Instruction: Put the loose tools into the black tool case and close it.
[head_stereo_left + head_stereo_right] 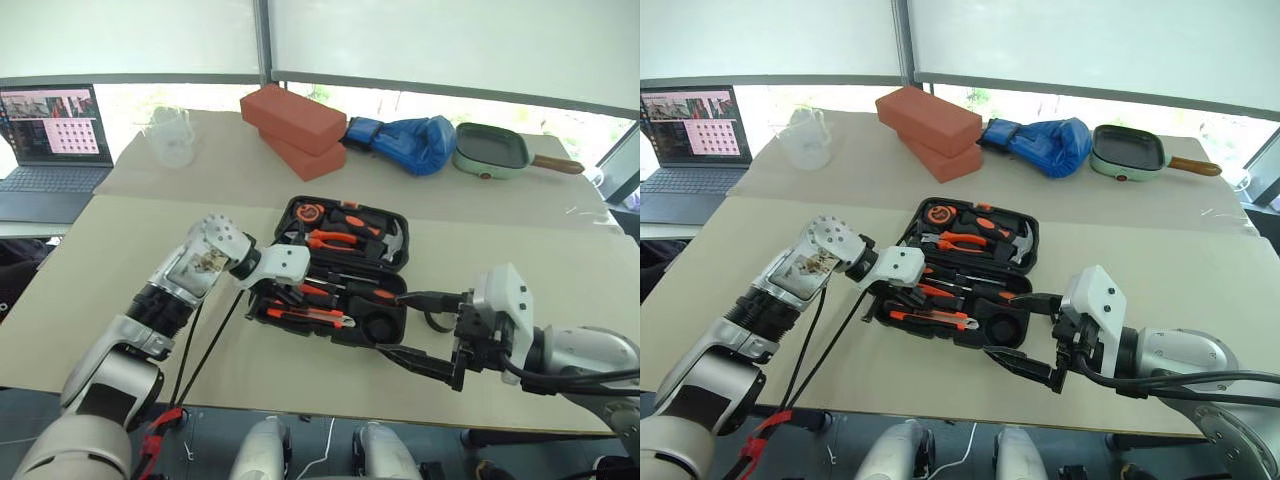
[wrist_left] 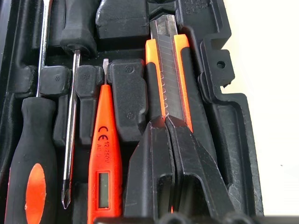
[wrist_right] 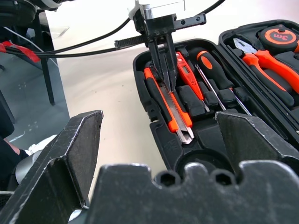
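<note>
Utility knife (image 2: 167,70) could pop from its recess at the case's (image 1: 395,262) seven-o'clock corner if the pinched-shut left end effector (image 3: 166,81) drags; right end effector (image 1: 432,330) gapes wide.

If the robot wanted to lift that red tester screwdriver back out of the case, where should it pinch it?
Probably the wide red handle of the red tester screwdriver, coming straight down from above with fingers across its width. It lies flat in a recess of the black tool case, with a black-handled screwdriver and the utility knife close alongside, so sideways approaches look blocked.
</note>
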Available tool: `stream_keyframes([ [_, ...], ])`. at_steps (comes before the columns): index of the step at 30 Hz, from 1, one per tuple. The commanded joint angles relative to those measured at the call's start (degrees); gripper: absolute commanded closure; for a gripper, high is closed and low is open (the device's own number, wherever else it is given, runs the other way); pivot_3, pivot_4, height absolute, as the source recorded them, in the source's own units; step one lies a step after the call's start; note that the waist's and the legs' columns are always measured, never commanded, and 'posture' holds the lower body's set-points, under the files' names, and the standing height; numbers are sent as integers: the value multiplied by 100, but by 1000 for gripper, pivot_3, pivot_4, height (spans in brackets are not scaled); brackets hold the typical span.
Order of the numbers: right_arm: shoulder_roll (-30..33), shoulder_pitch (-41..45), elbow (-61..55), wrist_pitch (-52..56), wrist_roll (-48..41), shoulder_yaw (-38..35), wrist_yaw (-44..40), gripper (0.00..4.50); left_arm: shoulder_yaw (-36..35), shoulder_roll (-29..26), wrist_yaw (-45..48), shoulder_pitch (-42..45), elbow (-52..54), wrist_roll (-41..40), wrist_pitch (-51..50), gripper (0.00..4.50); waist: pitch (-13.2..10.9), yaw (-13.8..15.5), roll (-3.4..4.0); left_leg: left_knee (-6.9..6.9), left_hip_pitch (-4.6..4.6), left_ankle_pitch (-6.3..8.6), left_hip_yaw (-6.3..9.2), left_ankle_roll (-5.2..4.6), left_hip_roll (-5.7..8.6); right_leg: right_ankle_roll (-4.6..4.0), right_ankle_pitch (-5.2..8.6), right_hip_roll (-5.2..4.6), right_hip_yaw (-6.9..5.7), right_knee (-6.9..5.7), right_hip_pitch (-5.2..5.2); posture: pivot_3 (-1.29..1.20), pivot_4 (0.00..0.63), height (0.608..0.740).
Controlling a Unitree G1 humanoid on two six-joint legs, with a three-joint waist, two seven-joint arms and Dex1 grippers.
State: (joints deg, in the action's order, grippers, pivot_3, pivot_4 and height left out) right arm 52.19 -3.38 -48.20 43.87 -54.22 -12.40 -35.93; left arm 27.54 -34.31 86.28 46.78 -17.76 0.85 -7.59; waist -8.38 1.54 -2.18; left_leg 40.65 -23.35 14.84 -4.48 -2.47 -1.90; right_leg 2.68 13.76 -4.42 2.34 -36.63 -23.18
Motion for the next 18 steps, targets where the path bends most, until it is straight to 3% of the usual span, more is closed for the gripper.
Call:
stream_keyframes([
  [1, 30, -71, -115, -84, 3, -248, -6, 0, -60, -88, -72, -278, 110, 37, -277, 4429, 1, -19, 1, 0, 2, 0, 0, 0, -2, -15, 8, 0, 0, 0, 1, 0, 150, 738],
  [4, 105, -303, -40, -68, 179, -455, -16, 0, -605, -69, -76, -379, 709, -563, -741, 4429, 0, -42, 1, -1, -3, 1, 0, 0, -4, 2, 1, 0, 0, -3, -5, 0, 150, 738],
  [7, 285, -808, 241, -33, 413, -1042, -301, 0, -1330, -124, -140, -478, 1325, -1365, -1403, 3702, -2, -50, -2, -2, -39, 1, 3, -2, -1, 10, 0, -1, -1, -6, -35, 0, 150, 738],
  [13, 719, -1970, 1435, -324, 1189, -2501, -1658, 0, -2569, -850, -328, -905, 2669, -2631, -2629, 1578, -4, -97, 2, 6, -89, 1, 3, -3, 0, 14, -3, 2, 3, -17, -94, 0, 150, 738],
  [18, 1111, -1741, 2235, -760, 1707, -2152, -2296, 0, -2971, -1260, -467, -1247, 3390, -3227, -3118, 107, -5, -106, 3, 3, -76, 1, 0, -2, -2, 13, -2, 4, 4, -15, -86, 0, 150, 738],
])
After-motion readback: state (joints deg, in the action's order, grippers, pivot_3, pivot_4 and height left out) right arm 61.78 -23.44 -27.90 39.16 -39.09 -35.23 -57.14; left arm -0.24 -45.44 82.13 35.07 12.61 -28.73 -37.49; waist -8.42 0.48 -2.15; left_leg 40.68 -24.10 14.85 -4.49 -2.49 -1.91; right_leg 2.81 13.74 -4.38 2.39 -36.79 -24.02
